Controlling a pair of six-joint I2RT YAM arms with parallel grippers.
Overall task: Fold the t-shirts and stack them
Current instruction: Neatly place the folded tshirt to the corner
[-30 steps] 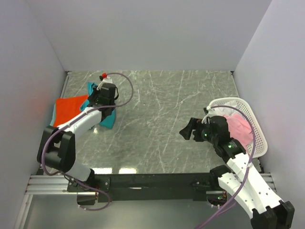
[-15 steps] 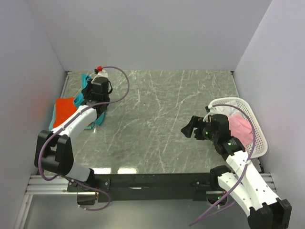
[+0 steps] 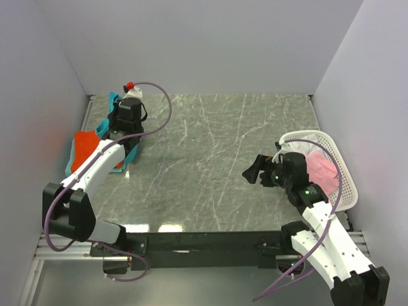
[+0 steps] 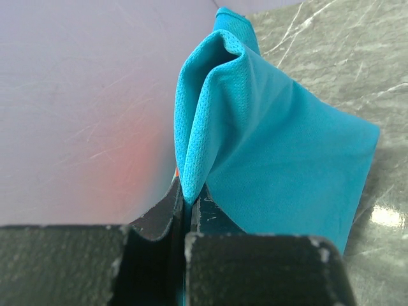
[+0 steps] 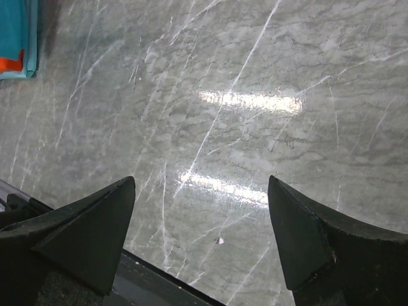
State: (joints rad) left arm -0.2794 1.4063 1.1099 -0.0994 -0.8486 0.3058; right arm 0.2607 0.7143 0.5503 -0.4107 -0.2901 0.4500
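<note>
The teal-blue t-shirt (image 4: 280, 146) hangs pinched at an edge in my left gripper (image 4: 188, 201), which is shut on it near the far left corner of the table (image 3: 121, 121). In the top view the teal-blue t-shirt (image 3: 131, 153) trails over the orange-red t-shirt (image 3: 83, 150) lying flat by the left wall. My right gripper (image 3: 253, 173) is open and empty above the bare table, left of the basket. A pink t-shirt (image 3: 322, 172) lies in the white basket (image 3: 341, 169). The right wrist view shows my right gripper (image 5: 201, 229) open over the marble, with the teal-blue t-shirt's corner (image 5: 16, 38) far off.
White walls close in the table on the left, back and right. The white mesh basket stands at the right edge. The grey marble table top (image 3: 210, 153) spreads between the arms. A black rail (image 3: 204, 245) runs along the near edge.
My left gripper has moved up and slightly left, dragging the teal-blue t-shirt over the orange-red one. My right gripper has hardly moved.
</note>
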